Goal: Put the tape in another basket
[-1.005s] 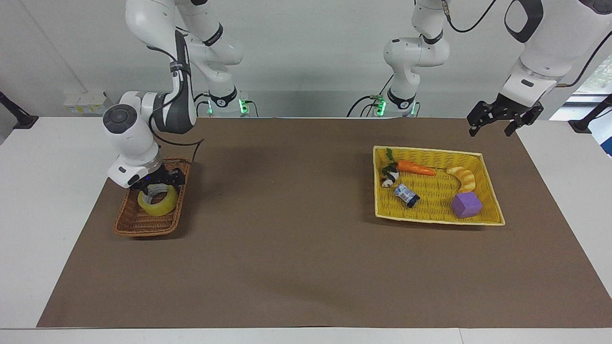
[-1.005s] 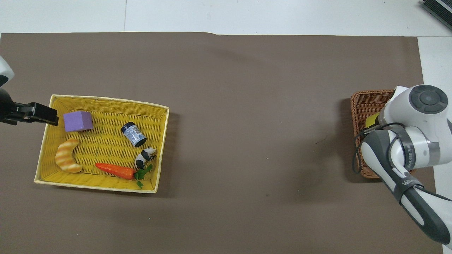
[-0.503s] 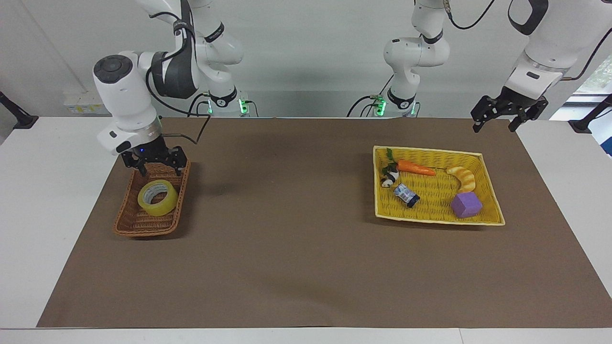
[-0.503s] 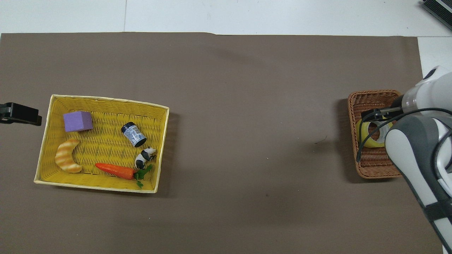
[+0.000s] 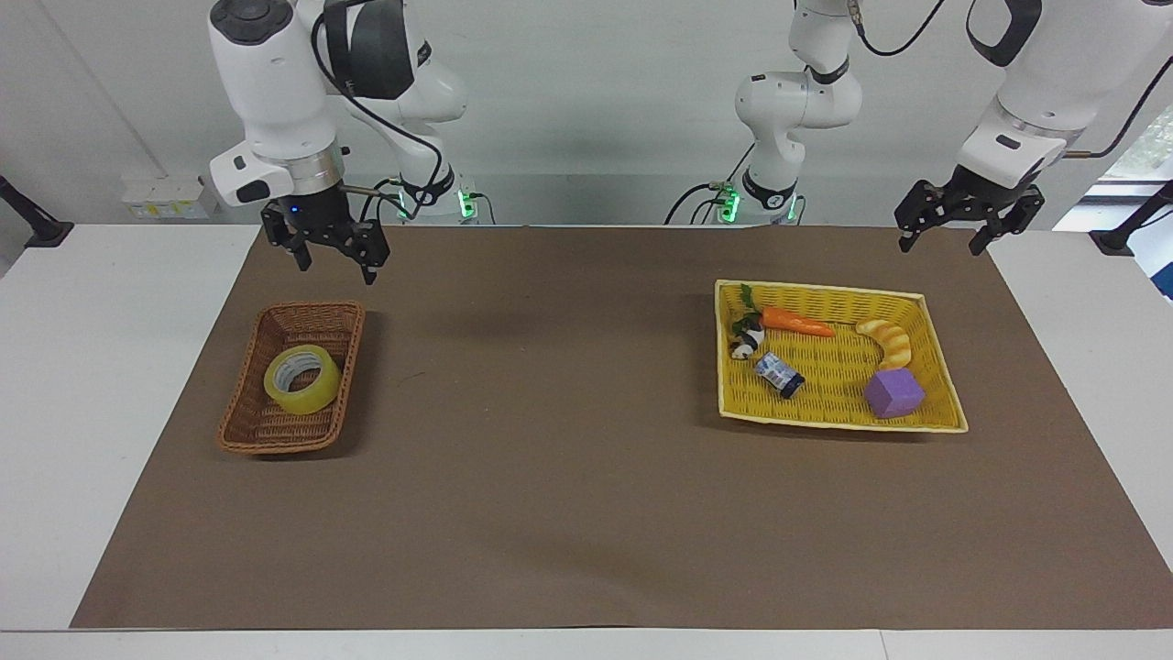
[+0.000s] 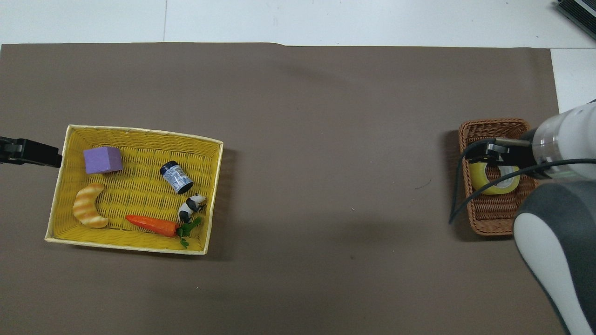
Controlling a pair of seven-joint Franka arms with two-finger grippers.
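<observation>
Tape (image 5: 301, 379) lies flat, hole up, inside the brown wicker basket (image 5: 261, 431), lower-left quarter of the facing view; in the overhead view the same roll (image 6: 493, 182) shows at the right edge, partly under the arm above it. Nothing touches the roll.

Right hand (image 5: 327, 253) hangs in the air at upper left of the facing view, above the basket's upper rim and clear of it. Fingers apart, nothing between them. In the overhead view this hand (image 6: 500, 156) overlaps the roll, but the facing view shows a clear gap of height.

Yellow tray (image 5: 944, 417) sits mid-right in the facing view, well apart from the brown basket, with bare brown mat (image 5: 550, 477) between them. It carries a purple cube (image 5: 893, 393), croissant (image 5: 887, 339), carrot (image 5: 795, 320), small jar (image 5: 780, 374) and panda figure (image 5: 748, 340). No tape in it.

Left hand (image 5: 964, 220) hovers at upper right of the facing view, above the tray's upper corner, fingers apart, empty; this arm waits.

Judgement: the roll rests in the wicker basket with both hands free of it, so the move reads as done. Only pulling the arms clear looks left.
</observation>
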